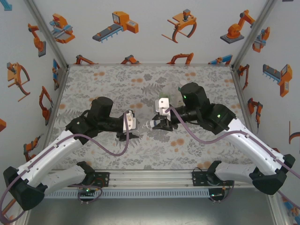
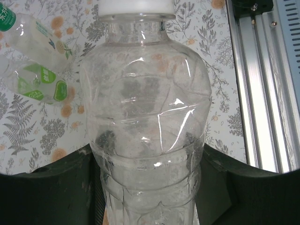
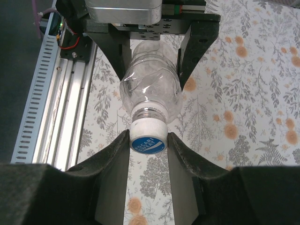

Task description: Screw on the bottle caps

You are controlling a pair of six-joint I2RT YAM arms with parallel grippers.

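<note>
My left gripper (image 2: pixel 147 161) is clamped narrow around the lower body of a clear plastic bottle (image 2: pixel 145 93), holding it tilted, cap end up, above the floral table (image 3: pixel 253 84), near the table's middle. My right gripper (image 3: pixel 148 144) is pinched partly closed on the white cap (image 3: pixel 148 133) with its blue printed top. The cap sits on the bottle's neck, with a little thread showing just behind it.

I judge the bottle light and thin-walled. Its creased sides could buckle or twist under torque, so the firmer banded section low on the body is the right hold. The cap is small, stiff and ridged. Gripping across its rim suits turning, though the plastic could slip. A second bottle (image 2: pixel 35 70), green-and-white labelled, lies on the table nearby.
</note>
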